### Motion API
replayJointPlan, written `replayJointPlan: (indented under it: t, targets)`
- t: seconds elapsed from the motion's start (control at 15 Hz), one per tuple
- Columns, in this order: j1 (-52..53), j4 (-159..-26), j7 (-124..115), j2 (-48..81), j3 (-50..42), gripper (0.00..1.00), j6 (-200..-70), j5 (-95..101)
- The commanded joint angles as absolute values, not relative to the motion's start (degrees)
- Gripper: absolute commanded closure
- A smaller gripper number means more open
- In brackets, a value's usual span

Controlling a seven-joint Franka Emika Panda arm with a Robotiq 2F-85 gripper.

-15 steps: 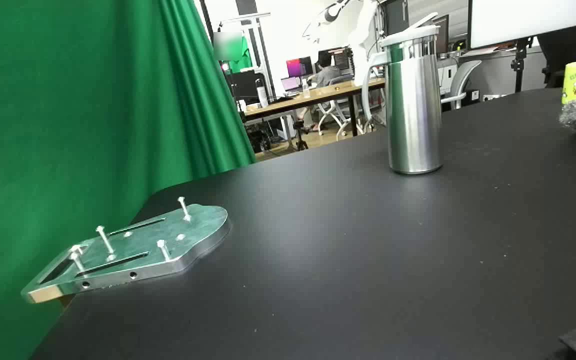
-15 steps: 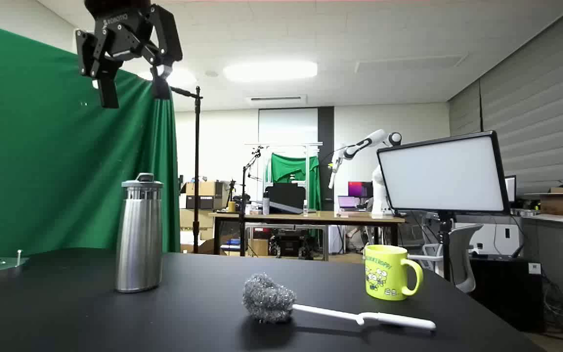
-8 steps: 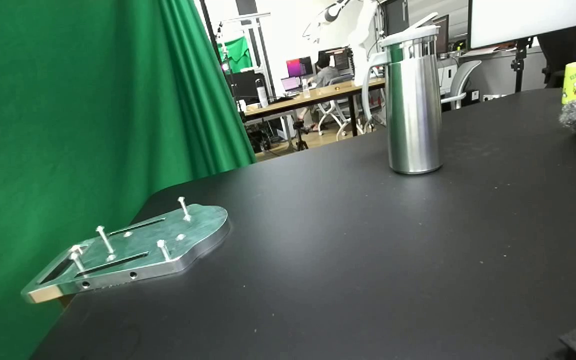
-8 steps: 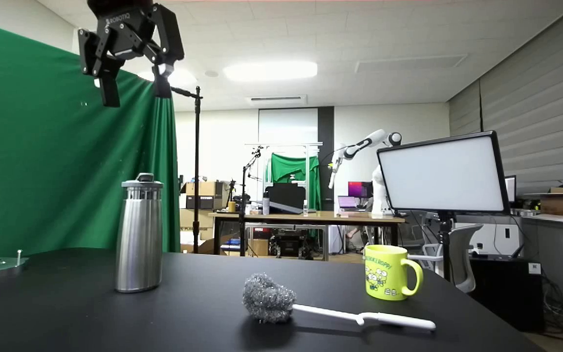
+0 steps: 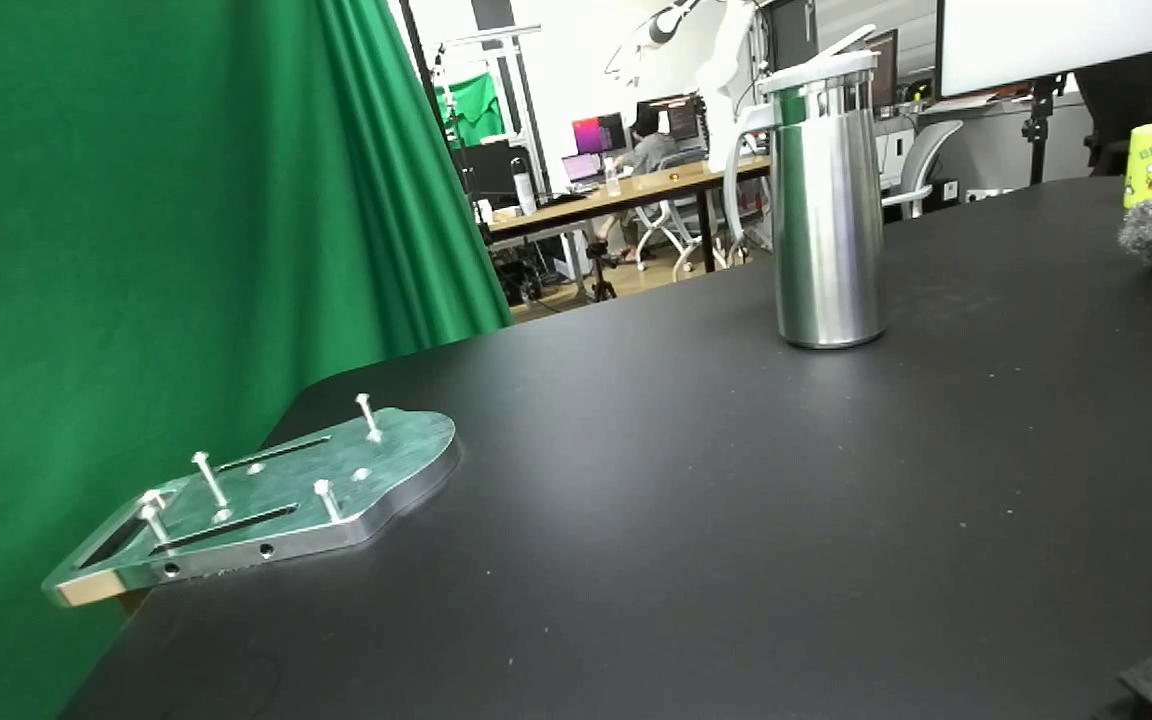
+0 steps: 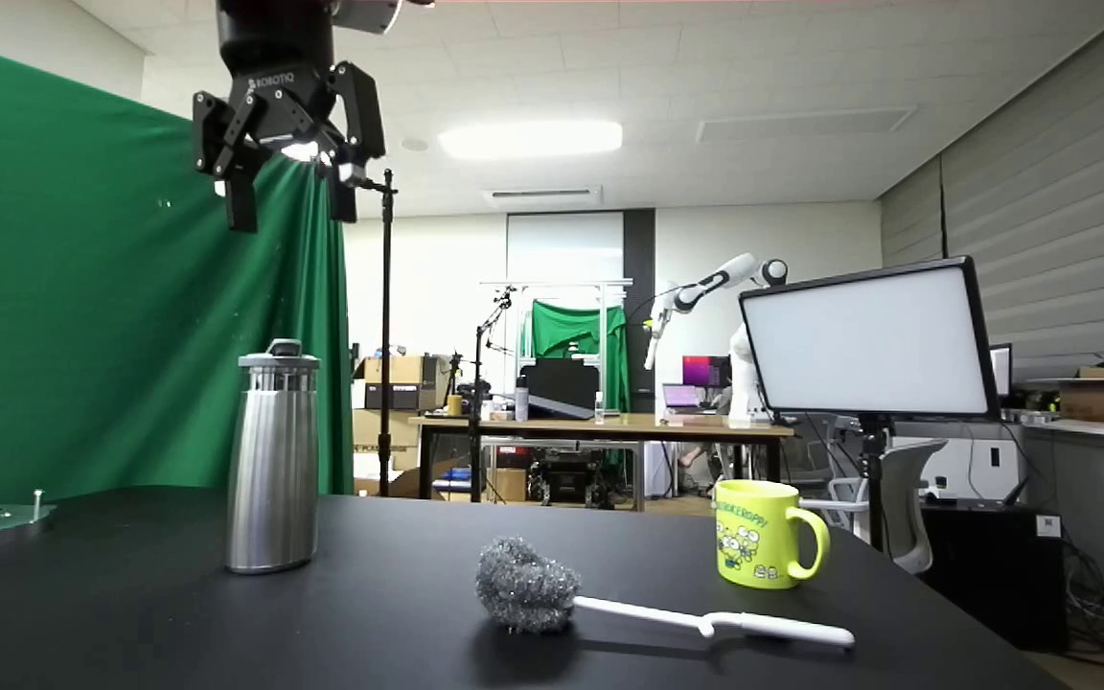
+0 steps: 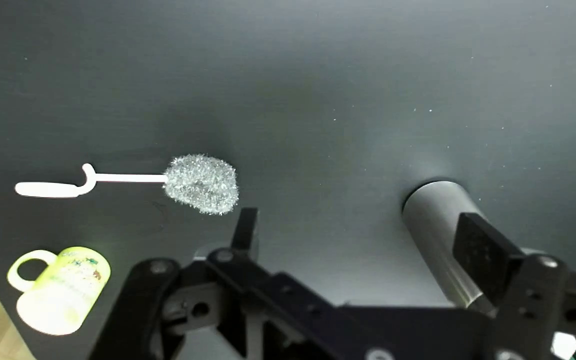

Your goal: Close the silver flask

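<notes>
Steel flask (image 6: 272, 479), upright on black surface (image 6: 399, 594), long axis vertical, lid flap (image 5: 848, 41) raised; fingers (image 6: 241, 203) spread, holding nothing, well above; flask below them and, in wrist view, off to one side, so descent probably wants sideways correction

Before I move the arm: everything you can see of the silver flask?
The silver flask is a tall, brushed-metal cylinder, tapering toward a shinier neck. A pale collar tops it, with a thin lid flap tilted up, so it looks open; a curved pale handle comes off one side. It stands upright on the black table, its only visible contact, left of the scrubber in both exterior views; the gripper hangs above, clear of it. Its inside can't be seen.
</notes>
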State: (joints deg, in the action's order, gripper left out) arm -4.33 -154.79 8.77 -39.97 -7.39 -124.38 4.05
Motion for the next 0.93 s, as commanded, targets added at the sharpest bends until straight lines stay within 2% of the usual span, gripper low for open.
replayJointPlan:
  t: [0.0,0.47,0.53,0.87]
  targets:
    - [-2.45,-146.76,8.73,-29.85,-5.84,0.0,-123.86,3.85]
    - [-0.03,-136.56,7.46,-17.67,-1.13,0.0,-126.99,4.43]
    - [-0.42,-140.52,8.71,-21.44,-1.95,0.0,-126.99,4.23]
    - [0.0,-137.73,8.61,-17.87,-1.14,0.0,-127.44,4.24]
